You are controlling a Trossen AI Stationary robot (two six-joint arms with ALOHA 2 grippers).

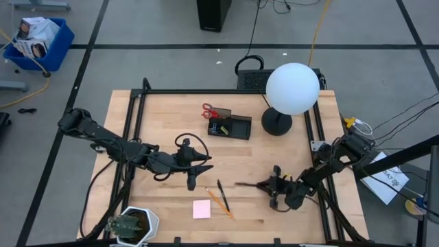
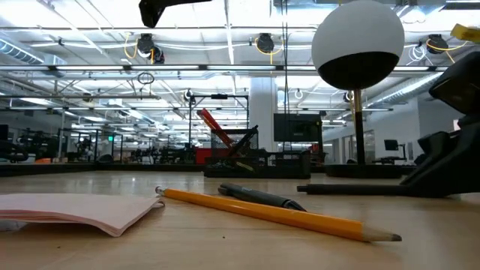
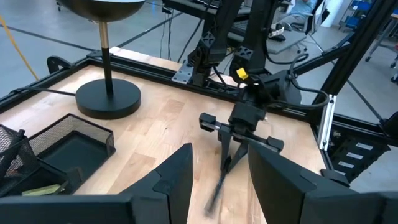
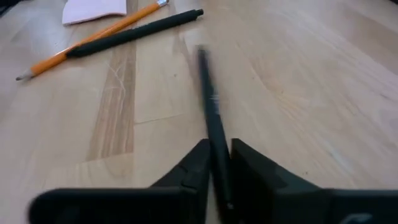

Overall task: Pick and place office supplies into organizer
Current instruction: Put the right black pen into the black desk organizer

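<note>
A lamp with a white globe [image 1: 292, 88] on a round black base [image 1: 276, 122] stands at the far right of the wooden table [image 1: 171, 137], just right of the tray. A small potted plant [image 1: 130, 226] in a white pot sits at the table's near left corner. On the grey floor beyond the far left corner stands a blue bin [image 1: 40, 42] holding white items. A black box [image 1: 213, 14] stands on the floor past the table's far edge. White papers [image 1: 386, 177] lie off the right side.
</note>
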